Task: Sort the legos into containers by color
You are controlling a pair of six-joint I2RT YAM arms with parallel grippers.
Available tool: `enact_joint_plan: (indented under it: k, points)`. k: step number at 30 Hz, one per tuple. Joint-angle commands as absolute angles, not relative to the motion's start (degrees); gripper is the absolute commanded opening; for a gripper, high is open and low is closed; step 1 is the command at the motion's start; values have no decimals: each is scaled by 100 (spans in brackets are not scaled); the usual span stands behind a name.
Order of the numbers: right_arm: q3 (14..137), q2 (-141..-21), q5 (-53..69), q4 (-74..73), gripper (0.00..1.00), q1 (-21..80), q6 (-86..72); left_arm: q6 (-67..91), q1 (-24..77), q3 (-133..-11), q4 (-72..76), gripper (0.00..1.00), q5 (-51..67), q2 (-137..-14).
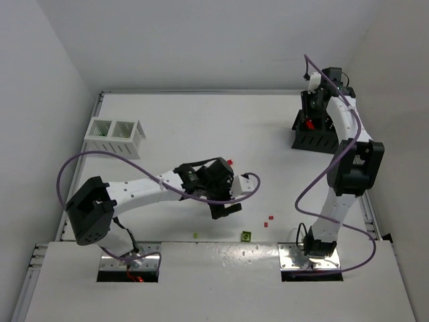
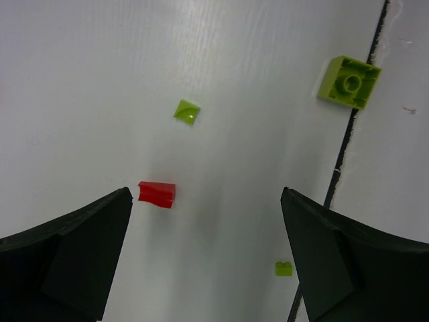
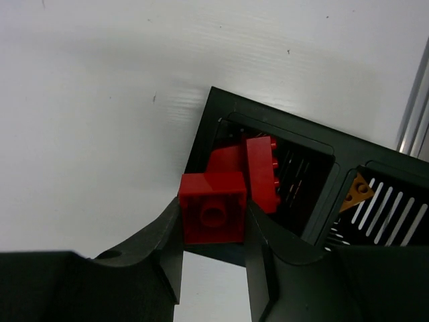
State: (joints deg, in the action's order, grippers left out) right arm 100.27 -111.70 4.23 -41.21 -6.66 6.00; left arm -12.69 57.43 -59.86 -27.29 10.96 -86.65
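The legos were split between pincer, bin and desk. One red brick (image 3: 213, 216), square with a round socket on its upturned face, was clamped between the two fingers (image 3: 167, 245) of the right pincer (image 3: 213, 225). It hung at the near wall of the black container (image 3: 281, 121), and whether it touched that wall could not be told. Just behind it, in the compartment on that side, lay two more red bricks (image 3: 261, 171), one tipped on edge with its studs facing sideways. The neighbouring compartment held a single orange-tan piece (image 3: 358, 191) on a slotted floor.

The left pincer (image 2: 208, 258) stood wide open above the desk (image 2: 100, 80), with nothing between its fingers. A small red piece (image 2: 157, 194) lay just beside one fingertip. A tiny yellow-green bit (image 2: 283, 269) sat near the other finger, close to a dark seam (image 2: 348, 134) in the desk. Farther out lay a yellow-green sloped bit (image 2: 187, 111). Beyond that, at the seam, was a larger yellow-green brick (image 2: 348, 82), hollow side up.

From above, the left arm reached toward mid-desk — the white container (image 1: 115, 136) stood well apart at the far left, the black one at the far right.
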Motion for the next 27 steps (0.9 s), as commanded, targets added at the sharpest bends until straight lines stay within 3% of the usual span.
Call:
enact_joint_plan:
  k: [1,5,9,10,21,27]
  points:
    - [10090,-11249,615,-3912,3,-755,431,-1160,6090,-6161,-2566,100,800,-8719]
    - [9976,-11364,545,-3797,7,-870,369,-1213,6336,-6056,-2461,100,606,-8719]
    - [9835,-11312,413,-3587,23,-923,369,-1213,6390,-6003,-2408,100,554,-8903]
    - [9765,-11312,352,-3586,32,-923,369,-1213,6468,-6003,-2408,100,554,-8903]
    - [9712,-10890,299,-3577,58,-1028,264,-1266,7066,-6187,-1961,97,606,-9589]
    - [9325,-10126,720,-3638,79,-1028,80,-1213,7189,-6310,-1854,93,790,-9888]
